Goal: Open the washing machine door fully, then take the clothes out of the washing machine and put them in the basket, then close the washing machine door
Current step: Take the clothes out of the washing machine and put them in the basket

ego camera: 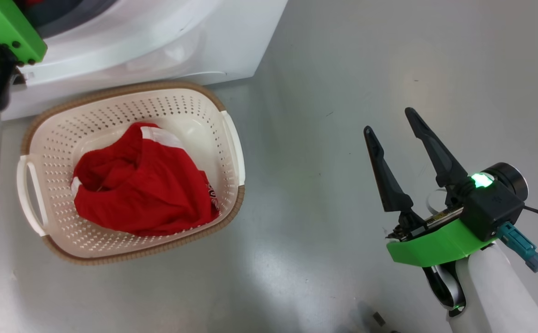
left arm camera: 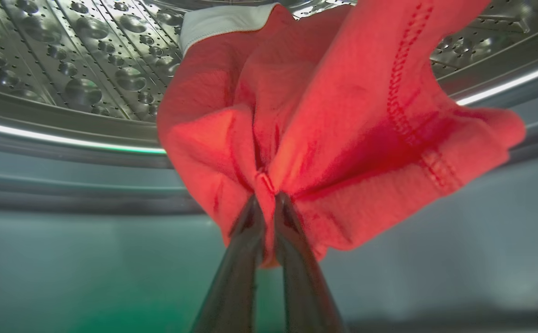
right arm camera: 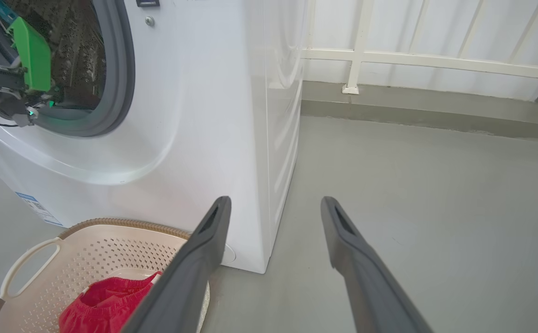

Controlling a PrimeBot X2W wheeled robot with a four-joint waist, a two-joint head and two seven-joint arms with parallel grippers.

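Left gripper (left arm camera: 267, 200): closed. In the left wrist view we see its two long dark fingers pinching a fold of the bright red jersey garment with a white band (left arm camera: 343, 129), and the cloth bunches above the tips.
Held garment, place: inside the machine, in front of the perforated steel drum (left arm camera: 65, 69). We cannot tell whether its far end rests on the drum wall or hangs free.
Left arm from outside: the right wrist view gives us the green wrist cover (right arm camera: 30, 60) set within the round opening, which is ringed by the grey rubber seal (right arm camera: 123, 78). The head view catches the same cover at its upper left corner.
Big white front-loading washing machine (right arm camera: 213, 115): stands on the grey floor (right arm camera: 412, 194). From the right wrist we note a small blue label sticker (right arm camera: 35, 208) low on its front.
Cream-white perforated plastic basket with a brown woven-look rim (ego camera: 111, 92): on the floor just in front of the machine. The head view gives us the whole of it from above; the right wrist view gives one end and a handle.
Second red garment with white trim (ego camera: 144, 194): crumpled in the basket, with a printed edge on the side toward the right gripper.
Right gripper (ego camera: 389, 121): open, fingers spread wide with nothing between them. It is over bare floor, well apart from the basket.
Background: a white railing (right arm camera: 412, 62) runs along the far wall in the right wrist view.
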